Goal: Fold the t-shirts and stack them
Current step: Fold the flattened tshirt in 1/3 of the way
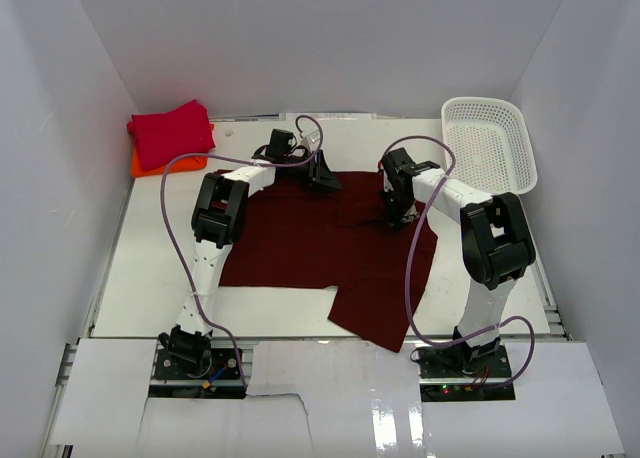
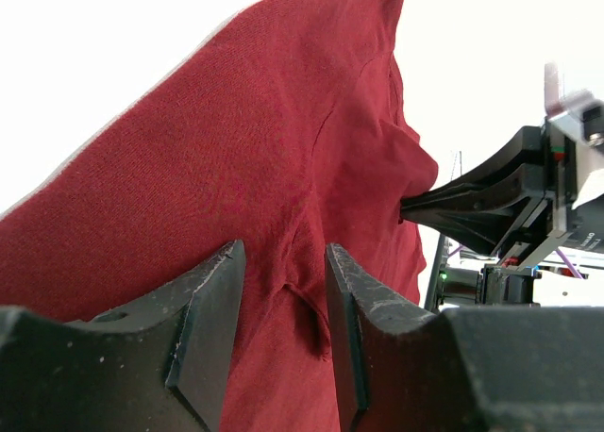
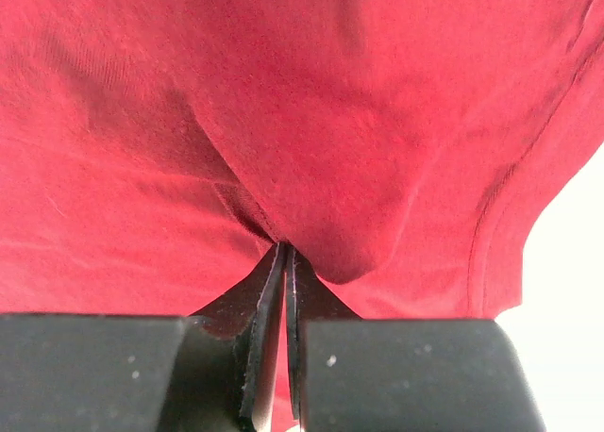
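The dark maroon t-shirt (image 1: 330, 248) lies spread on the table, one part reaching toward the near edge. My right gripper (image 1: 395, 210) is down on the shirt's far right part, shut on a pinched fold of the cloth (image 3: 286, 248). In the left wrist view its fingertips (image 2: 425, 204) pull the cloth into a peak. My left gripper (image 1: 320, 173) sits at the shirt's far edge. It is open, its fingers (image 2: 212, 309) standing either side of a small raised hem of the shirt (image 2: 311, 309) without clamping it. The crimson t-shirt (image 1: 170, 133) lies folded on the orange t-shirt (image 1: 140, 163) at the far left corner.
A white mesh basket (image 1: 490, 143) stands at the far right, tilted against the wall. White walls enclose the table on three sides. Purple cables loop from both arms over the shirt.
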Available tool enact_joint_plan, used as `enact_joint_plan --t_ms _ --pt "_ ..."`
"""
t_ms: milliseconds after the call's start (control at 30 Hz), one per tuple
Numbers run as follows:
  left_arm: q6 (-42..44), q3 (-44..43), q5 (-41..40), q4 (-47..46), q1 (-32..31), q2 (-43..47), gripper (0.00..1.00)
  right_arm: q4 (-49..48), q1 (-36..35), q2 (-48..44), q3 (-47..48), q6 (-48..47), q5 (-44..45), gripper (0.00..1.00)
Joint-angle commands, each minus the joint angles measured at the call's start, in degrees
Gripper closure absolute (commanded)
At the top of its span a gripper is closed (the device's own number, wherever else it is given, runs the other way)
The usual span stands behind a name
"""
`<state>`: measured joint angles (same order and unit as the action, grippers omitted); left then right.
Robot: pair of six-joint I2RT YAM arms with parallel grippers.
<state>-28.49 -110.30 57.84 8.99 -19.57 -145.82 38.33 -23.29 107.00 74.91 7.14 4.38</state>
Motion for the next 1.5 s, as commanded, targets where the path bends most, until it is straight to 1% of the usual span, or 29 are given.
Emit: enact_joint_plan --t_ms 0,367,733,900,1133,1333,1367,1433,1467 --pt "1.86 1.14 -1.42 3.31 0.06 1.68 0.49 5.0 0.0 -0.57 2.6 -1.42 1.15 0.92" --pt "1.86 1.05 -1.24 3.31 0.06 1.85 0.49 7.47 0.52 -1.44 1.11 -2.04 1.94 0.92" --pt "1.77 0.7 -1.15 3.22 0.06 1.77 0.49 6.59 3.34 -5.22 0.68 -1.42 -0.95 0.92" --pt "1.77 0.7 -1.07 3.31 0.06 1.77 0.49 6.32 3.51 -4.35 -0.38 -1.6 -1.83 0.92" --pt "1.77 0.61 -1.07 3.31 0.15 1.77 0.49 7.46 3.43 -0.39 -1.53 -1.86 -3.32 0.92" --pt "1.77 0.61 -1.07 3.4 0.06 1.85 0.49 7.82 2.99 -1.27 -1.96 -1.77 -3.77 0.92" --pt "1.77 0.53 -1.07 3.4 0.15 1.85 0.49 7.82 2.81 -1.27 -2.05 -1.77 -5.51 0.92" --pt "1.86 0.53 -1.15 3.4 0.15 1.85 0.49 7.9 2.64 -1.62 -2.49 -1.6 -5.44 0.89" --pt "1.86 0.53 -1.15 3.49 0.15 1.85 0.49 7.99 2.63 -1.62 -2.49 -1.16 -4.39 0.75"
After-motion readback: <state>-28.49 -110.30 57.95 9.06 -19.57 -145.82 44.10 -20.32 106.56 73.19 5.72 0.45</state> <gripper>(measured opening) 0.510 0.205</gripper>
